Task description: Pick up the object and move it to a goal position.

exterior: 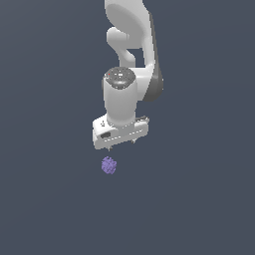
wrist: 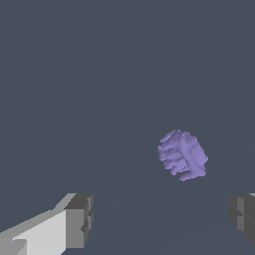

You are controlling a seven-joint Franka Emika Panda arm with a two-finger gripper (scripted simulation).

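Note:
The object (exterior: 109,165) is a tiny purple bumpy lump lying on the flat grey surface. In the exterior view it sits just below and slightly toward that view's left of my white gripper (exterior: 122,144), which hangs above it pointing down. The wrist view shows the object (wrist: 182,155) ahead of the fingers, apart from both and nearer one of them. My gripper (wrist: 162,219) is open, its two fingertips (wrist: 79,219) spread wide with nothing between them.
A plain dark grey surface (exterior: 199,199) fills both views. The white arm (exterior: 132,45) rises behind the gripper toward the top of the exterior view.

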